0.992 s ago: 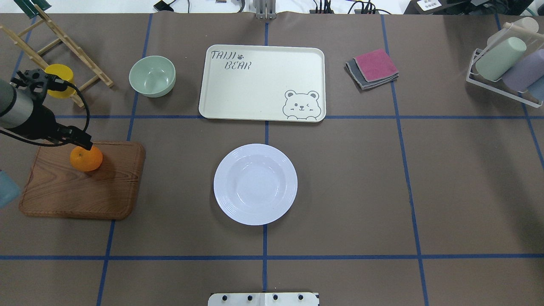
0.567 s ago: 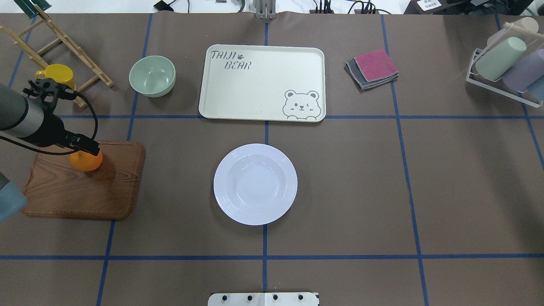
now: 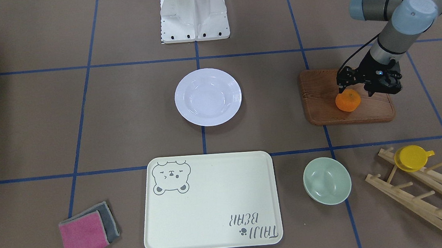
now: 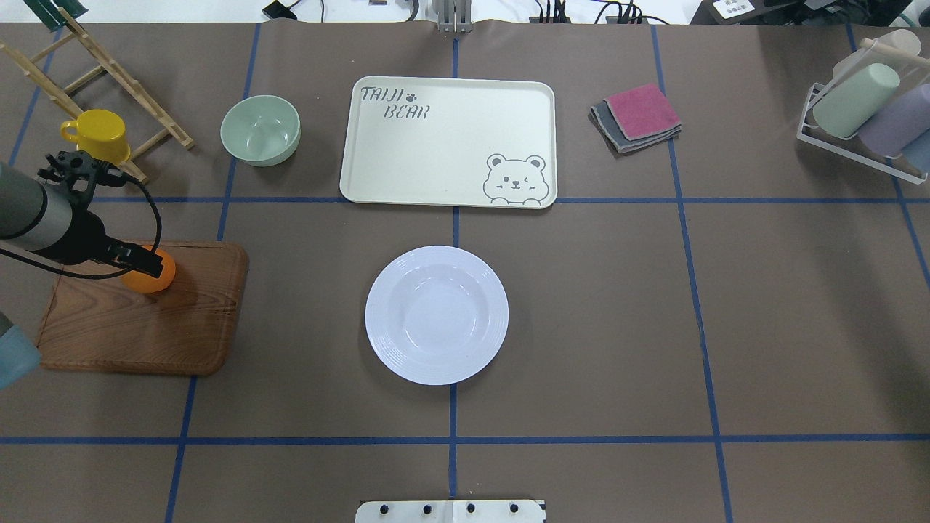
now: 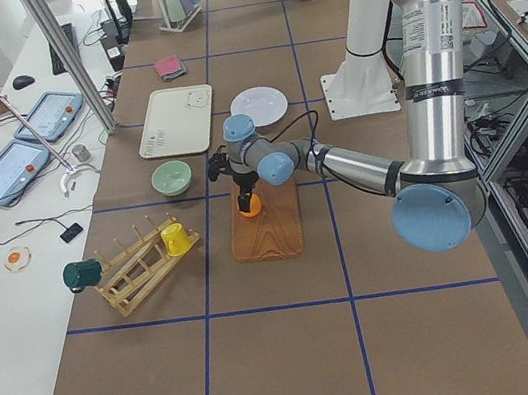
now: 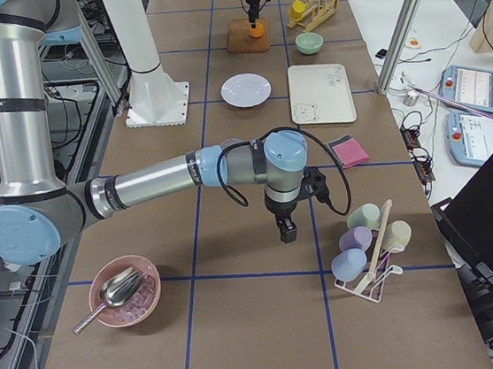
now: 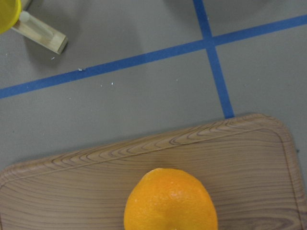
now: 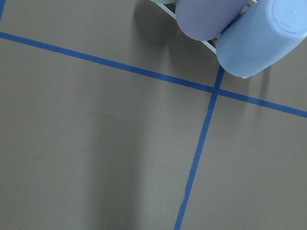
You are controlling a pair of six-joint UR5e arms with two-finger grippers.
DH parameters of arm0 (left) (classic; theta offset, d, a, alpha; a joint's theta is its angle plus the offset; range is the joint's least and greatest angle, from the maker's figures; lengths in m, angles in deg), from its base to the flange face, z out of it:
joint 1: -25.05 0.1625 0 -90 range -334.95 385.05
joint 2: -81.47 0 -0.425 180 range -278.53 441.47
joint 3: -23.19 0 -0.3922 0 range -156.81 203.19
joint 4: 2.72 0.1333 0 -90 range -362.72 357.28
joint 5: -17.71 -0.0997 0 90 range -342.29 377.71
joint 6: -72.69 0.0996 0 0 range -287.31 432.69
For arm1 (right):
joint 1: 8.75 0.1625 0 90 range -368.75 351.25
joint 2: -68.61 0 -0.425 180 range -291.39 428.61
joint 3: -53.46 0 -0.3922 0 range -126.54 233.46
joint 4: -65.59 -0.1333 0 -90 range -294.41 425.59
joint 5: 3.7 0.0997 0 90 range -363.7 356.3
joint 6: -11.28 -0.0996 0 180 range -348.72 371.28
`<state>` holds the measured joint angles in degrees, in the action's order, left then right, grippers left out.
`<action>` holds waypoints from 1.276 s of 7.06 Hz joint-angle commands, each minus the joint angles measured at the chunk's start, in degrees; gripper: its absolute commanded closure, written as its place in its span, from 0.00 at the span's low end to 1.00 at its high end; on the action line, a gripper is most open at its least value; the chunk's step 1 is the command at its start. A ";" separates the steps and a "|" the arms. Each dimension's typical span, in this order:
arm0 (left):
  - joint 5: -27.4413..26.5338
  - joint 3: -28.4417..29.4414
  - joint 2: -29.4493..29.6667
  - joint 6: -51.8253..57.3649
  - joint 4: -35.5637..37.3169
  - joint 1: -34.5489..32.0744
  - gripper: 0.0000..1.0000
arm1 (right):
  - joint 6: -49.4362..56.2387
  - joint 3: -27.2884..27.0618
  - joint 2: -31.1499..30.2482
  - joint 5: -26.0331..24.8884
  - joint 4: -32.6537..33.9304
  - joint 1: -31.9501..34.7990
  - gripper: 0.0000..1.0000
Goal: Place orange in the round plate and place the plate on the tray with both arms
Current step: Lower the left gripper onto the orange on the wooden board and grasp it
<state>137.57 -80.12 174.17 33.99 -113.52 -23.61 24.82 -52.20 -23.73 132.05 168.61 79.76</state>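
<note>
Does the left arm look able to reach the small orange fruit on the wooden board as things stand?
Likely yes: the left tool hangs just over the small round orange on the brown wooden board, with nothing between them.

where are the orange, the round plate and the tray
orange (image 3: 348, 101), front-facing view, its exposed front side
round plate (image 4: 436, 314), overhead view, sunken centre
tray (image 4: 443, 138), overhead view, bare middle

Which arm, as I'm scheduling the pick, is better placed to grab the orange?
Left. The left gripper hovers right at the orange on the wooden board; the right gripper hangs far away beside the cup rack.
</note>
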 commanded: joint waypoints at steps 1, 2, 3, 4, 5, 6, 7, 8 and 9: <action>-1.12 1.62 0.64 0.02 -0.03 1.37 0.01 | 0.08 0.19 -0.04 -0.05 -0.10 0.00 0.00; -2.34 2.49 1.08 -0.06 -0.03 2.51 0.01 | 0.00 0.19 -0.04 -0.05 -0.10 0.00 0.00; -2.44 4.07 2.21 -0.07 -0.03 2.69 0.01 | 0.00 0.19 -0.04 0.04 -0.10 0.00 0.00; -2.44 4.87 2.92 -0.07 -0.21 3.13 0.01 | 0.08 0.19 -0.04 0.04 -0.10 0.00 0.00; -2.44 5.66 3.80 -0.15 -0.21 3.13 0.32 | 0.09 0.28 -0.12 0.04 -0.10 0.00 0.00; -1.66 5.32 3.81 0.11 -0.03 3.13 0.99 | 0.17 0.80 -0.12 0.22 -0.10 -0.09 0.00; 1.65 4.01 5.81 0.11 0.49 3.13 1.00 | 0.17 1.33 -0.12 0.83 -0.19 -0.18 0.00; 7.78 3.21 8.87 -0.59 0.93 2.70 1.00 | 0.17 0.81 -0.04 2.05 -0.19 -0.18 0.00; 8.10 3.55 13.69 -6.77 0.93 3.13 1.00 | 0.17 0.81 -0.04 5.02 -0.19 -0.53 0.00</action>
<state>143.04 -76.42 182.95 32.15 -112.80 -20.66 24.99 -51.30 -23.80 134.33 168.43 79.50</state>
